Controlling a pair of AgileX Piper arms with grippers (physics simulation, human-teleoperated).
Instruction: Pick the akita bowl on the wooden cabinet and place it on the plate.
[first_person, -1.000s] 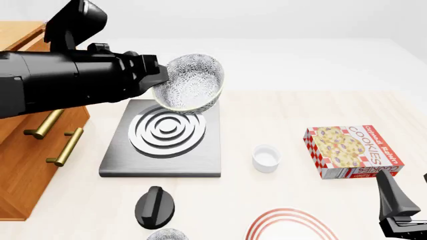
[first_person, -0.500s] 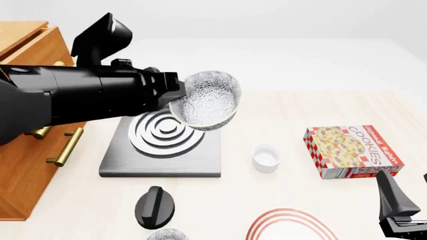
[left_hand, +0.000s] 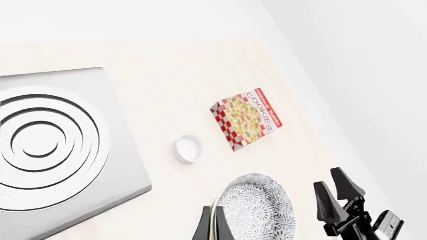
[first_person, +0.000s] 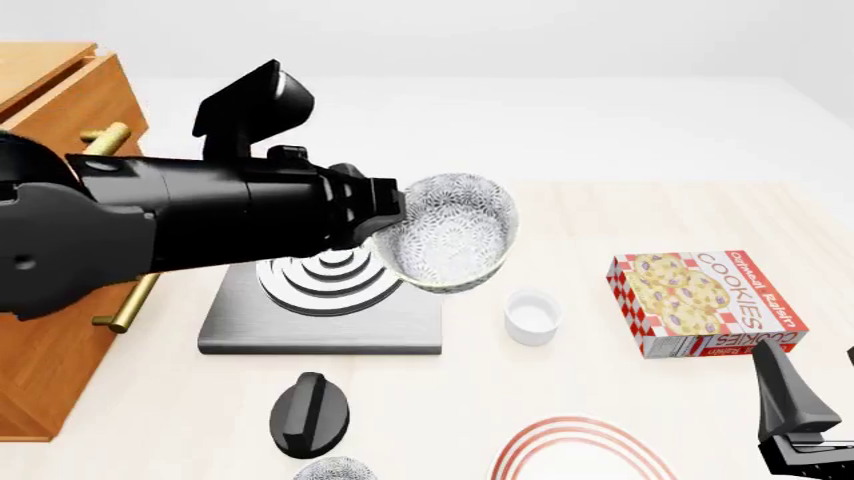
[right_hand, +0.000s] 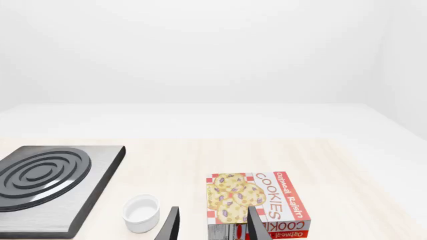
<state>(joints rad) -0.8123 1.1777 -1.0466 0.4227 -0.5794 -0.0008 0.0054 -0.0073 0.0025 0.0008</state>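
The left gripper (first_person: 387, 222) clamps the akita bowl (first_person: 450, 232) aloft above the stove's (first_person: 320, 320) edge; the plate (first_person: 583, 450) (at five o'clock) awaits. Right gripper (right_hand: 209, 227) idles, jaws parted.

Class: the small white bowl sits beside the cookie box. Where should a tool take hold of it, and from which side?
Grip the small white bowl by its rim, coming straight down from above, one finger inside the wall. It stands upright, mouth open upward, low-walled, apart from the cookie box and stove.
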